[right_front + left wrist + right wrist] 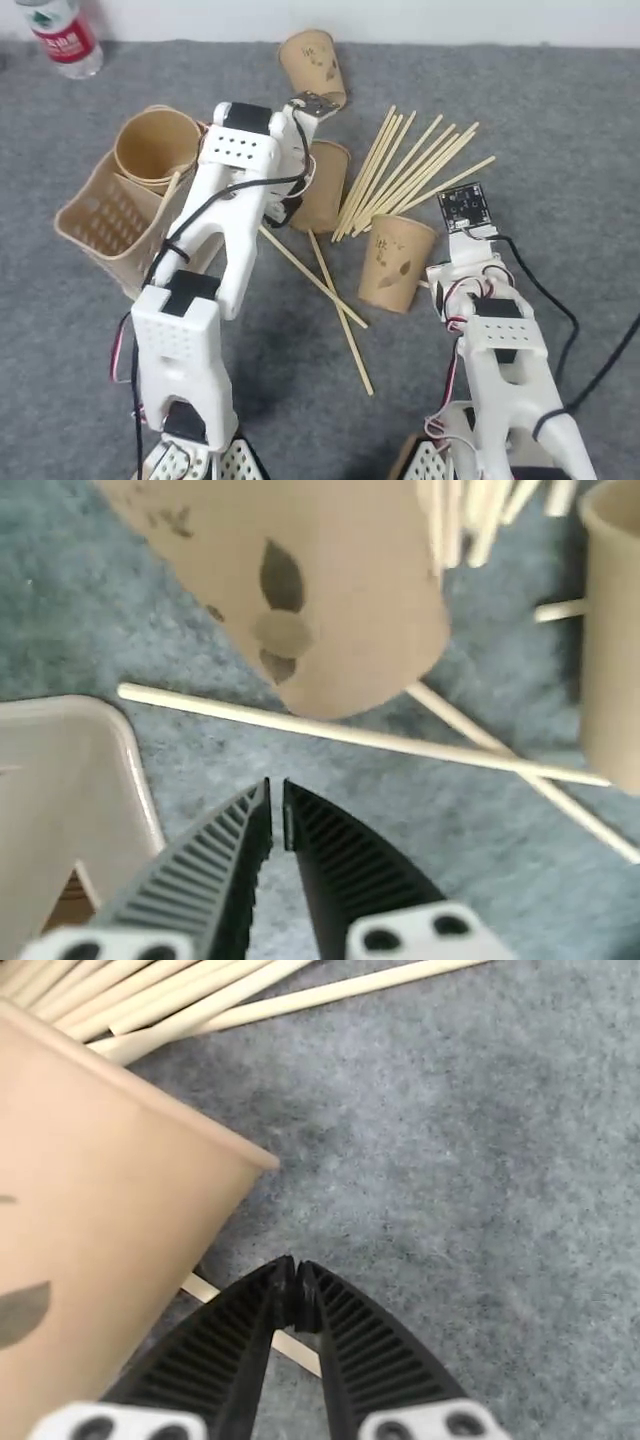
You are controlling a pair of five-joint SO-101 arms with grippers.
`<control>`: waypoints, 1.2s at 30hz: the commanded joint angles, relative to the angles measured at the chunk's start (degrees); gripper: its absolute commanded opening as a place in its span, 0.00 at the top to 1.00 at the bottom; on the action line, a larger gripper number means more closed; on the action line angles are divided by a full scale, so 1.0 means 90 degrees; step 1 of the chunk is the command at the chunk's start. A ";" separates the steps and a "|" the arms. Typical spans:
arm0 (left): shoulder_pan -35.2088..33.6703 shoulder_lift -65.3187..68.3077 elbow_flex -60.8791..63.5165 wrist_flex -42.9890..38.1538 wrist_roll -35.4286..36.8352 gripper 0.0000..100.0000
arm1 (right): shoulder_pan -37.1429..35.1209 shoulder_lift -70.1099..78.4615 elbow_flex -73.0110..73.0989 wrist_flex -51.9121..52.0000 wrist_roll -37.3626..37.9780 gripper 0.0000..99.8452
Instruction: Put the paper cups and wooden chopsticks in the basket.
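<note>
Where the high camera looks down, chopsticks (410, 175) fan diagonally right of the basket (100, 215); my left arm (240, 200) half-hides one lying cup (325, 185). Left wrist: my left gripper (277, 805) is nearly closed, empty. Right wrist: my right gripper (297, 1285) is closed, empty, beside a cropped lying cup (90, 1210).

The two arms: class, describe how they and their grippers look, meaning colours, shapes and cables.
The left arm and right arm are boxy white shells dotted with holes, with black motors at the joints. Black cables and thin red-and-white wires run along them. A small black circuit board sits on the right wrist. The left gripper and right gripper are black, tapering and ribbed inside.
</note>
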 commanded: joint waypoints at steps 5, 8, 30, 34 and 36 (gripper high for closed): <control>0.0186 -0.2247 -0.0015 0.0147 0.0947 0.98 | 0.0015 -0.0083 -0.0430 0.0024 0.0068 0.99; 0.0176 -0.2872 0.0015 0.0508 0.1162 0.98 | 0.0015 -0.0083 -0.0420 0.0024 0.0068 0.99; -0.0156 -0.6642 0.4742 -0.0664 0.3585 0.98 | -0.0151 -0.0073 -0.0391 0.0024 0.0078 0.99; -0.0156 -0.6418 0.5358 -0.1563 0.3858 0.98 | -0.0151 -0.0073 -0.0381 0.0024 0.0078 0.99; -0.0156 -0.6281 0.5602 -0.2081 0.4200 0.98 | -0.0151 -0.0073 -0.0381 0.0024 0.0078 0.99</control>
